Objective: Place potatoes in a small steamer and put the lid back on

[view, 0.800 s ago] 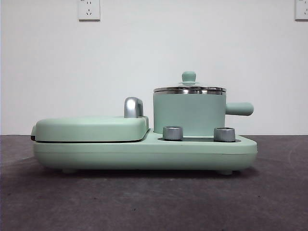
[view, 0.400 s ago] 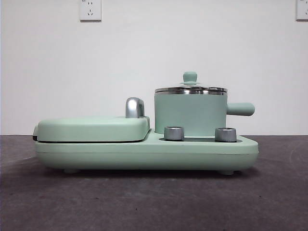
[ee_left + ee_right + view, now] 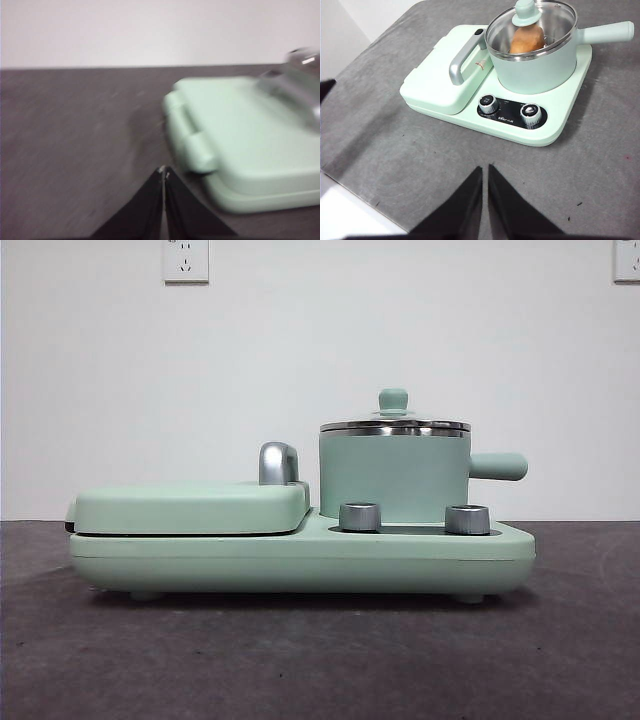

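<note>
The small steamer stands on the right half of a mint-green cooker base, its stubby handle pointing right in the front view. The glass lid sits on its rim, green knob on top. Through the glass I see the tan potato inside the steamer. My right gripper is shut, raised over the table in front of the cooker, holding nothing. My left gripper is shut too, low over the table beside the griddle end, empty. Neither arm shows in the front view.
A flat mint-green griddle cover with a silver handle fills the cooker's left half. Two silver dials sit on the front. The table's near edge runs close to the right gripper.
The front view barely shifts between frames; the cooker, steamer and lid stay where they were.
</note>
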{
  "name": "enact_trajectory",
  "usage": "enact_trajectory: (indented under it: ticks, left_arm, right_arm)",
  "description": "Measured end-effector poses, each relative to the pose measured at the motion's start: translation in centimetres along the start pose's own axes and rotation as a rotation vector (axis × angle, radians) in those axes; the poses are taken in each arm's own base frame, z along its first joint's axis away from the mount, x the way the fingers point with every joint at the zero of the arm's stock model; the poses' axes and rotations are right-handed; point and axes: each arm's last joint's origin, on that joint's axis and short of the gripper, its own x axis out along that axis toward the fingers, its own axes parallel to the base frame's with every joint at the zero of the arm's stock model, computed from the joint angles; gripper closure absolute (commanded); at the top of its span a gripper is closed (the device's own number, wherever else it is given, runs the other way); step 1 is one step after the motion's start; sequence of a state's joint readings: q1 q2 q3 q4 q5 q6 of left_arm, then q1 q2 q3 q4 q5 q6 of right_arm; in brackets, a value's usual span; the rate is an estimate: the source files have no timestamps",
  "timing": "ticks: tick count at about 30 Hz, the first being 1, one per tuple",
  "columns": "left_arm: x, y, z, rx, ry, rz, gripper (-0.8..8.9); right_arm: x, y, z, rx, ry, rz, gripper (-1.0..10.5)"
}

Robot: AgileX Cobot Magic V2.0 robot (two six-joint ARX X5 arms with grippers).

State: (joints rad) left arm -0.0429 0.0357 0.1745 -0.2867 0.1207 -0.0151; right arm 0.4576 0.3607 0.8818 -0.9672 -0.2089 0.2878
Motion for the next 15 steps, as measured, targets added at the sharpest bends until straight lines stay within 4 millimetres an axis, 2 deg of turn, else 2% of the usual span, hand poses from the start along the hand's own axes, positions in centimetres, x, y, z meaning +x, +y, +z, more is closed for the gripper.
enact_trajectory:
  ticks: [2, 9, 15]
  left_arm:
    - [0.2, 0.4, -1.3, -0.004, 0.018, 0.037, 8.09]
    - [0.9, 0.7, -3.0, -0.001, 0.052, 0.070, 8.09]
    - [1.1, 0.9, -3.2, -0.029, 0.033, 0.131, 8.09]
  right_arm:
    - [0.0, 0.0, 0.0, 0.000, 0.000, 0.000, 9.3]
    - [0.0, 0.0, 0.0, 0.000, 0.000, 0.000, 9.3]
    - [0.0, 0.0, 0.0, 0.000, 0.000, 0.000, 9.3]
